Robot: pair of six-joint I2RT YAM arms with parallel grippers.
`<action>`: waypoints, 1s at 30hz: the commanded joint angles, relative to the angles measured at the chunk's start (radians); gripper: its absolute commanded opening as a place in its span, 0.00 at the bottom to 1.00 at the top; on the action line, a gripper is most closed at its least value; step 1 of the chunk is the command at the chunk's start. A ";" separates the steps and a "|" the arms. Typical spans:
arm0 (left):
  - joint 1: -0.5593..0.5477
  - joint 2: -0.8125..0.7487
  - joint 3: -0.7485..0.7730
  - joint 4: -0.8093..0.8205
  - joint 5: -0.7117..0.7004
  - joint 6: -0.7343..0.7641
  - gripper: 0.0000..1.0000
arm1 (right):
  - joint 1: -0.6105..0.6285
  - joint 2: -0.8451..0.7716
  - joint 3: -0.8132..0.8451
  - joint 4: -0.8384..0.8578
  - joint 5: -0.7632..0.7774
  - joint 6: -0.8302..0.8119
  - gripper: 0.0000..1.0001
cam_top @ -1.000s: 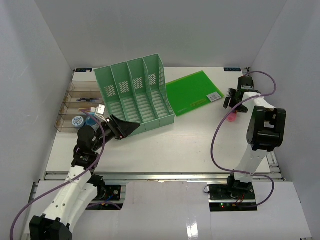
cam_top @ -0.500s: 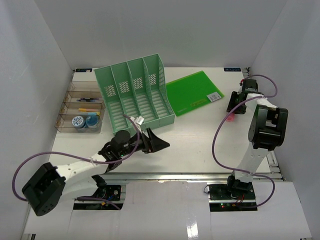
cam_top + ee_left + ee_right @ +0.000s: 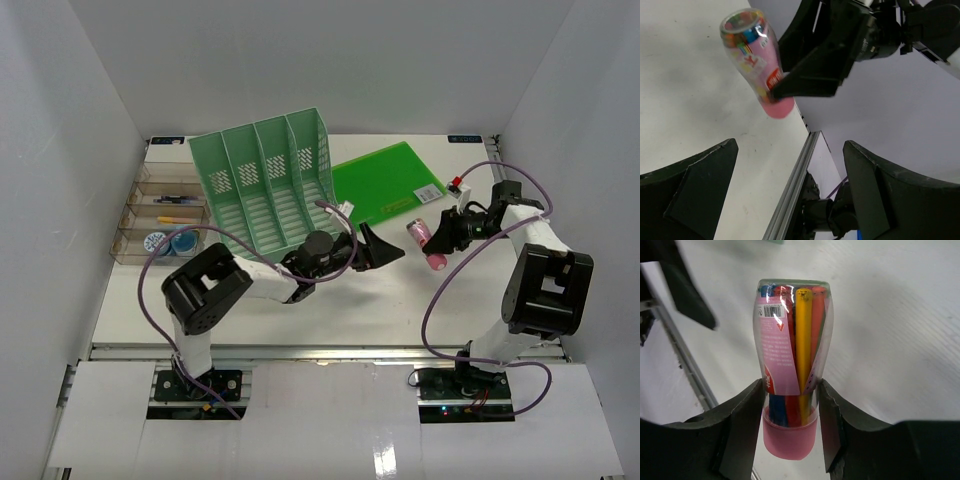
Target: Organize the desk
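The white desk (image 3: 330, 300) fills the top view. My right gripper (image 3: 440, 235) is shut on a clear pink-capped bottle of coloured markers (image 3: 425, 242), held above the desk right of centre. The bottle shows between my right fingers (image 3: 745, 425) in the right wrist view (image 3: 790, 365). It also shows in the left wrist view (image 3: 757, 60), held by the right gripper. My left gripper (image 3: 385, 247) is open and empty, stretched across the desk's middle and pointing at the bottle. Its fingers (image 3: 695, 190) frame the desk's metal rail (image 3: 795, 190).
A mint-green four-slot file rack (image 3: 268, 185) stands at the back left. A green folder (image 3: 385, 185) lies flat behind the bottle. A clear compartment tray (image 3: 160, 225) with pens and blue tape rolls sits at the far left. The desk's front rail (image 3: 320, 350) runs near the arm bases.
My right gripper has come from the back right corner toward the centre, lifting the marker bottle. My left arm has swept from the tray side across to the middle, its gripper open.
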 commanded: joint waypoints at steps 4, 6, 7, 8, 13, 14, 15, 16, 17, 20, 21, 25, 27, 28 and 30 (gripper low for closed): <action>-0.056 0.135 0.197 0.040 -0.025 -0.009 0.98 | 0.008 -0.050 0.011 -0.293 -0.244 -0.274 0.08; -0.061 0.147 0.218 0.033 -0.042 0.002 0.98 | 0.010 -0.045 0.013 -0.326 -0.260 -0.313 0.08; -0.064 0.154 0.227 0.036 -0.050 0.005 0.98 | 0.013 -0.041 0.013 -0.350 -0.268 -0.330 0.08; -0.066 0.160 0.234 0.038 -0.059 0.007 0.98 | 0.016 -0.039 0.014 -0.377 -0.277 -0.352 0.08; -0.066 0.164 0.243 0.044 -0.108 0.015 0.95 | 0.021 -0.027 0.014 -0.482 -0.312 -0.484 0.08; -0.066 0.163 0.243 0.040 -0.117 0.016 0.93 | 0.021 -0.027 0.013 -0.496 -0.315 -0.498 0.08; -0.066 0.161 0.240 0.041 -0.124 0.016 0.90 | 0.021 -0.029 0.010 -0.502 -0.316 -0.505 0.08; -0.066 0.159 0.236 0.043 -0.129 0.016 0.87 | 0.021 -0.032 0.007 -0.505 -0.315 -0.509 0.08; -0.066 0.157 0.235 0.048 -0.135 0.016 0.86 | 0.021 -0.033 0.006 -0.504 -0.315 -0.510 0.08; -0.066 0.136 0.188 0.082 -0.161 0.004 0.84 | 0.021 -0.038 0.001 -0.504 -0.319 -0.509 0.08; -0.066 0.130 0.171 0.112 -0.167 -0.001 0.84 | 0.021 -0.037 0.001 -0.505 -0.323 -0.510 0.08; -0.066 0.113 0.101 0.247 -0.188 -0.024 0.84 | 0.020 -0.032 0.001 -0.518 -0.334 -0.527 0.08; -0.066 0.118 0.079 0.306 -0.191 -0.046 0.84 | 0.020 -0.023 0.003 -0.530 -0.338 -0.552 0.08; -0.066 0.121 0.072 0.333 -0.192 -0.055 0.85 | 0.020 -0.023 0.002 -0.532 -0.340 -0.554 0.08; -0.066 0.128 0.061 0.378 -0.193 -0.070 0.85 | 0.020 -0.025 0.001 -0.536 -0.345 -0.558 0.08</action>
